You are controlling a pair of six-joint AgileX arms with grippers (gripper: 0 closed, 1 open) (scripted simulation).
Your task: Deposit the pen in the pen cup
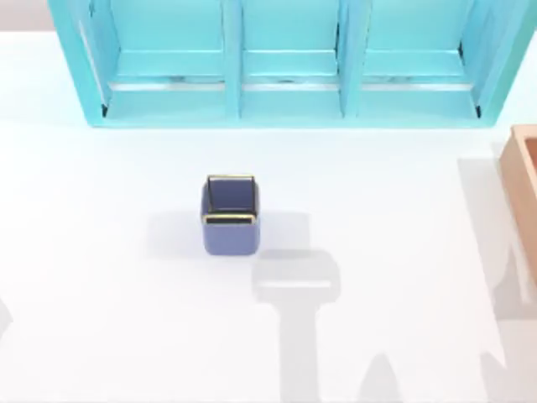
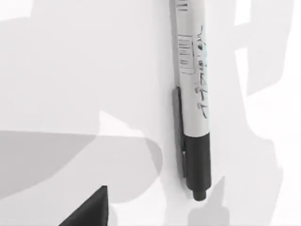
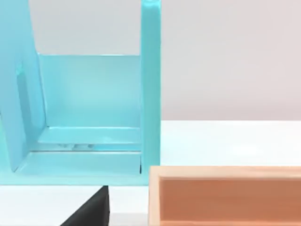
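With the white, black-capped pen (image 2: 193,99) lying flat on the white table (image 1: 101,294) under my left wrist and its claw's state impossible to tell, grip mid-barrel before carrying it to the square periwinkle-blue, gold-rimmed pen cup (image 1: 230,215) mid-table.

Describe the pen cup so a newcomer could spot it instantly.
Start at the large turquoise shelf unit along the far edge of the white table. In front of its left-middle section, standing alone in open space, is the small square periwinkle-blue pen cup. Its thin gold rim and rounded corners distinguish it from the tan wooden box at the table's right edge.
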